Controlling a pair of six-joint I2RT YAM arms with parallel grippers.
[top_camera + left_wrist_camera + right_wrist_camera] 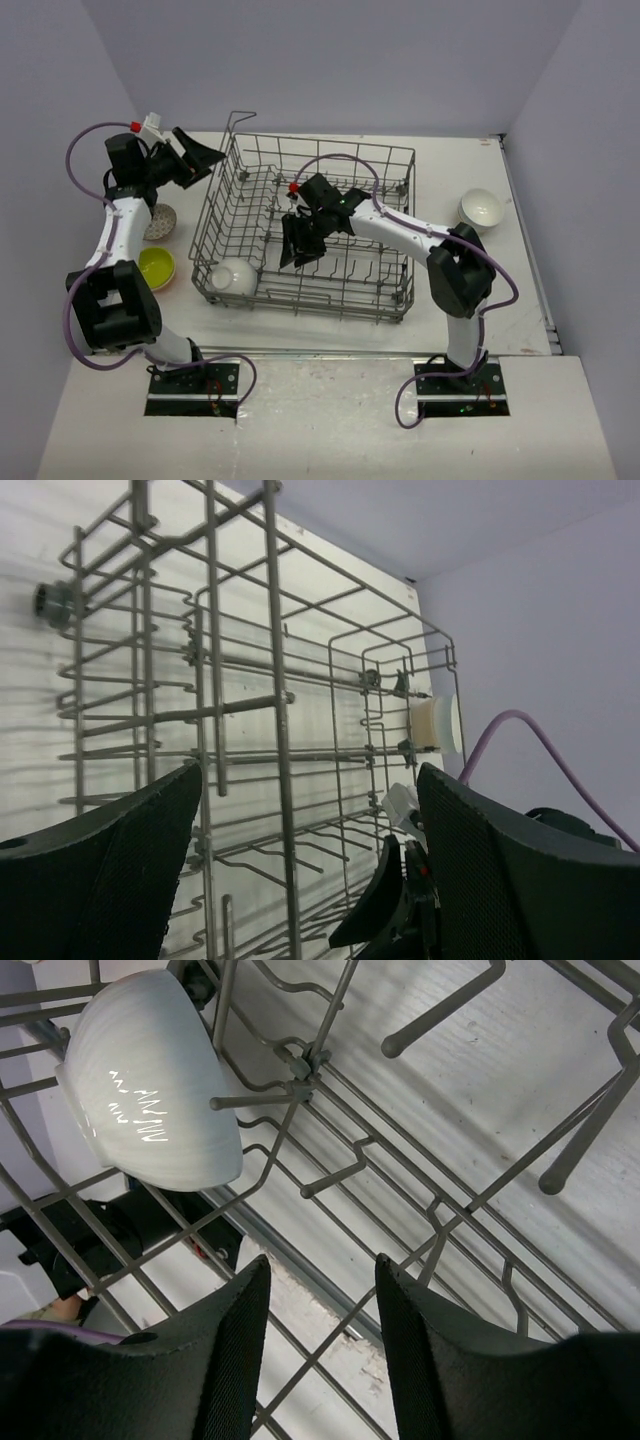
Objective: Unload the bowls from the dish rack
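The grey wire dish rack fills the middle of the table. One white bowl sits in its near left corner. My right gripper is down inside the rack, a little right of that bowl. In the right wrist view the white bowl lies up and left of the right gripper, which is open with only rack wires behind its fingers. My left gripper is open and holds nothing, just outside the rack's far left corner. Its wrist view looks between the left gripper's fingers at the rack's side.
A white bowl stands on the table to the right of the rack and shows through the wires. On the left are a yellow-green bowl and a speckled bowl, partly hidden by the left arm. Grey walls enclose the table.
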